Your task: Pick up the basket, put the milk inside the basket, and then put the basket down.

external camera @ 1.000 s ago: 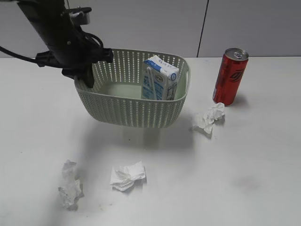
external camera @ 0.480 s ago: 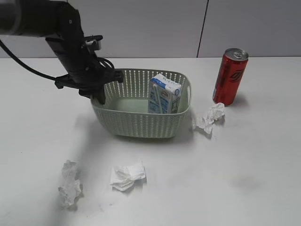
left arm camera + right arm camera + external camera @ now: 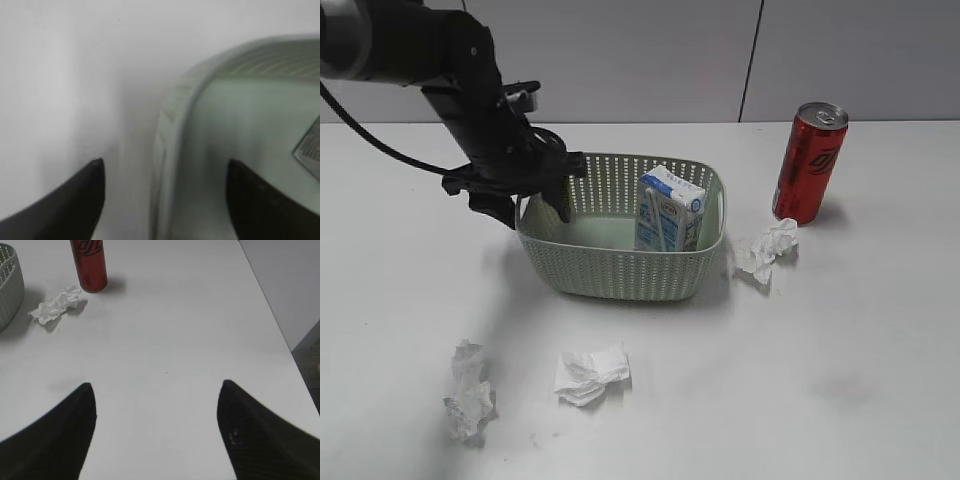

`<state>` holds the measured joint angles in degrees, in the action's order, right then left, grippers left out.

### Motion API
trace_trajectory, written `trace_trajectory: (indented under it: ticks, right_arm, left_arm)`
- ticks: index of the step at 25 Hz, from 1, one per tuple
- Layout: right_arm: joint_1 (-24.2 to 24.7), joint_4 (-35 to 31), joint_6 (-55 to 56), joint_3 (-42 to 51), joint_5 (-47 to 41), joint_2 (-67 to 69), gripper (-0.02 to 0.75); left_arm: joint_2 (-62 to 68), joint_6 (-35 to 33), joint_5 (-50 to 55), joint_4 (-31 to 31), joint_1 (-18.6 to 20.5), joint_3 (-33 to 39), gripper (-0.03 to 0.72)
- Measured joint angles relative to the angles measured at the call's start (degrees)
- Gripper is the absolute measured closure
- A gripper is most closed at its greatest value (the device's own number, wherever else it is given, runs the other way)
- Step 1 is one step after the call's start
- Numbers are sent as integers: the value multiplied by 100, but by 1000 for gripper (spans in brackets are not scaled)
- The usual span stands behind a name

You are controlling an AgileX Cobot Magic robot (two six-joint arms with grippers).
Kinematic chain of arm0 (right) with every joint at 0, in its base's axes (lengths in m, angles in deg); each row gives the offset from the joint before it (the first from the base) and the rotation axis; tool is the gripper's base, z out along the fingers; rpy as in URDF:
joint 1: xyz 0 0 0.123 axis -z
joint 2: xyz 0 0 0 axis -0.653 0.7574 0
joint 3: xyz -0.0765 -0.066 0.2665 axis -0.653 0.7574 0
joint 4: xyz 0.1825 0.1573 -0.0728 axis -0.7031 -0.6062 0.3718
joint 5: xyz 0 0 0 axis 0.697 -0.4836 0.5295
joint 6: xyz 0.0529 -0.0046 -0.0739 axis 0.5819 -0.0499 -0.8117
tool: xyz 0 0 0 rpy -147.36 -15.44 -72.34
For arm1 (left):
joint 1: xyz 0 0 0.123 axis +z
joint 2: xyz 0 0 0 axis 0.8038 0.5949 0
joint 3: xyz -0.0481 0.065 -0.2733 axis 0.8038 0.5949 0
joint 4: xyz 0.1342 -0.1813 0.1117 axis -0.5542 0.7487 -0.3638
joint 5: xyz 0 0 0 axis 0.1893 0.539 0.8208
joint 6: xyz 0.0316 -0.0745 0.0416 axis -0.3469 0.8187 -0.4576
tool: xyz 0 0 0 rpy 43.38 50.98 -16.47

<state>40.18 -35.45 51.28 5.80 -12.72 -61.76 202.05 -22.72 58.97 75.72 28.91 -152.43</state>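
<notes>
The pale green basket stands on the white table. The white and blue milk carton stands upright inside it, at its right end. My left gripper is open and straddles the basket's left end wall, one finger outside and one inside. In the left wrist view the basket rim runs between the spread fingers of the left gripper, and a corner of the milk shows at the right. My right gripper is open and empty above bare table, out of the exterior view.
A tall red can stands right of the basket, also in the right wrist view. A crumpled tissue lies by the basket's right end. Two more tissues lie in front. The table's right edge is near the right gripper.
The basket came down from the air onto the table, a little to the right. My left gripper, shut on the basket's left rim before, has opened.
</notes>
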Motion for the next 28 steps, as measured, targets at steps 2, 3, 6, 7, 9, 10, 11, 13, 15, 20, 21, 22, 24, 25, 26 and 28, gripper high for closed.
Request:
trace_trajectory:
  ticks: [2, 3, 6, 7, 9, 10, 11, 13, 15, 20, 21, 22, 24, 25, 26, 28]
  right_arm:
    - [0, 0, 0, 0, 0, 0, 167]
    - [0, 0, 0, 0, 0, 0, 167]
    - [0, 0, 0, 0, 0, 0, 167]
    - [0, 0, 0, 0, 0, 0, 167]
    - [0, 0, 0, 0, 0, 0, 167]
    - [0, 0, 0, 0, 0, 0, 167]
    - [0, 0, 0, 0, 0, 0, 167]
    - [0, 0, 0, 0, 0, 0, 167]
    - [0, 0, 0, 0, 0, 0, 167]
    - [0, 0, 0, 0, 0, 0, 167]
    - [0, 0, 0, 0, 0, 0, 167]
    - [0, 0, 0, 0, 0, 0, 167]
    - [0, 0, 2, 0, 0, 0, 167]
    - [0, 0, 2, 0, 0, 0, 167]
    - [0, 0, 2, 0, 0, 0, 167]
    - [0, 0, 2, 0, 0, 0, 167]
  left_arm:
    - [-94, 0, 34, -5, 0, 0, 87]
    - [-171, 0, 63, -10, 0, -12, 69]
    - [-439, 0, 192, -53, 0, -12, 53]
    - [-561, 0, 263, -77, 0, -12, 53]
    - [-808, 0, 512, -150, 0, -23, 53]
    - [-959, 0, 650, -215, 0, -30, 53]
    - [-1122, -7, 833, -319, 0, -30, 54]
    - [-1446, -49, 1217, -563, 0, -30, 61]
    - [-1825, -114, 1688, -835, 0, -30, 70]
    - [-2793, -378, 2363, -1352, -6, 52, 96]
    - [-3032, -411, 2370, -1394, -6, 144, 97]
    - [-3285, -437, 2377, -1394, -6, 284, 99]
    - [-3781, -454, 2405, -1394, -6, 638, 101]
    - [-4077, -461, 2405, -1394, -6, 874, 101]
    - [-4379, -474, 2418, -1426, -6, 1099, 101]
    - [-4941, -518, 2430, -1426, -6, 1699, 102]
